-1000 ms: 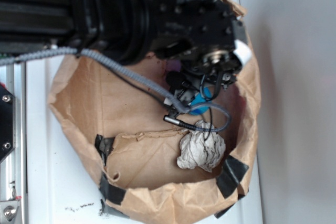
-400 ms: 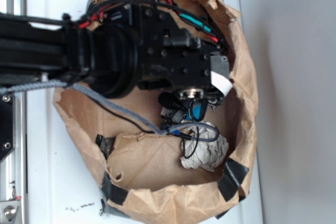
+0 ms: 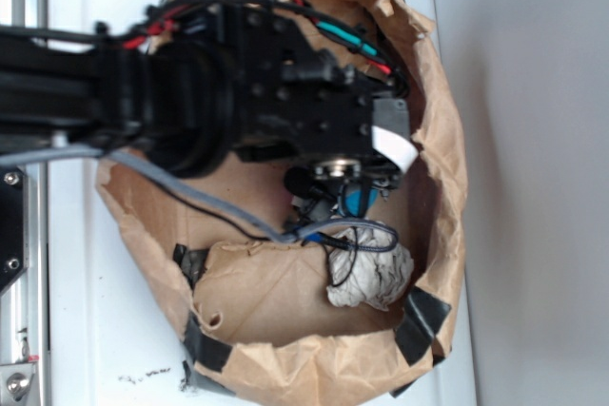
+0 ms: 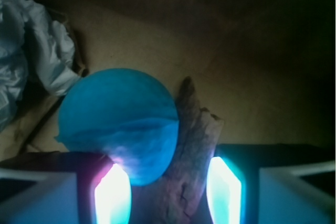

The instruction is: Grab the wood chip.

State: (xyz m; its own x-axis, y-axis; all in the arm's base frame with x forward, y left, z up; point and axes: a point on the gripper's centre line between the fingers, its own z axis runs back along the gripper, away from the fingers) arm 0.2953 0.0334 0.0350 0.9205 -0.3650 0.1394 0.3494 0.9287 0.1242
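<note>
Two pincer (image 4: 168,192) fingers apart, straddling wood chip (image 4: 185,156), blue ball (image 4: 119,121) touching.

A: From the exterior view, can you find the wood chip (image 4: 190,156)?
B: No, the arm (image 3: 238,92) covers it, and only a sliver of the blue ball (image 3: 356,199) shows below the wrist.

A: And in the wrist view?
B: The chip's lower end runs off the bottom edge, and the ball (image 4: 119,121) hides its left side. The gripper (image 4: 168,195) is cut off at the bottom. The paper wad (image 4: 26,45) is cropped at the upper left.

A: Does either finger touch the chip?
B: Too dark to tell.
</note>
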